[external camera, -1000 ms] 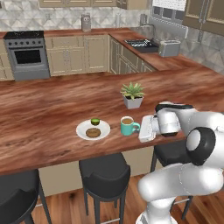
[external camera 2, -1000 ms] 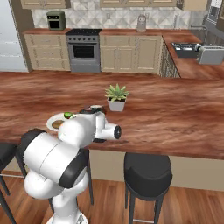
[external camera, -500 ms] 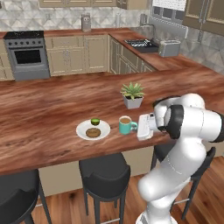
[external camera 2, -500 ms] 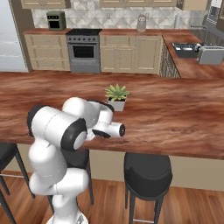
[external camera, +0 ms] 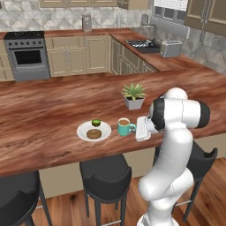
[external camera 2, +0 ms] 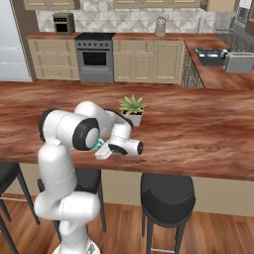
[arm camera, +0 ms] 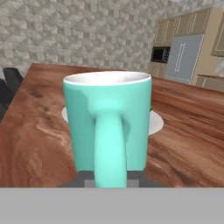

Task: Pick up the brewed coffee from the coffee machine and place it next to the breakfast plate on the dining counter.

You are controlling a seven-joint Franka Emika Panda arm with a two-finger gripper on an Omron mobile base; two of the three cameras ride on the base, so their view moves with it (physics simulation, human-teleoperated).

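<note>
The mug (external camera: 126, 127) was a small teal-green ceramic cup, smooth and glossy, with a white inner rim and a thick looped handle; brown coffee showed at its top in the left base view. It stood upright on the table (external camera: 48, 110), a long slab of reddish-brown wood grain with a rounded front edge. Just beside it, on the side away from the arm, lay the breakfast plate (external camera: 84, 131), round, white and shallow, carrying a brown ring-shaped pastry (external camera: 93, 133) and a small green fruit (external camera: 96, 122). Mug and plate looked very close, though whether they touched I could not tell.

In the hand view the mug (arm camera: 109, 127) loomed large, handle facing the camera, with the plate's white rim (arm camera: 155, 123) showing behind it.

The gripper (external camera: 142, 128), white and blocky, sat level at the mug's handle side. Its dark fingertips (arm camera: 83, 178) peeked out low on either side of the handle, but I could not tell whether they pressed on it or stood free.

Behind the mug stood a spiky green plant (external camera: 133, 96) in a white pot. Black round stools (external camera: 104, 172) were lined up along the table's front.
</note>
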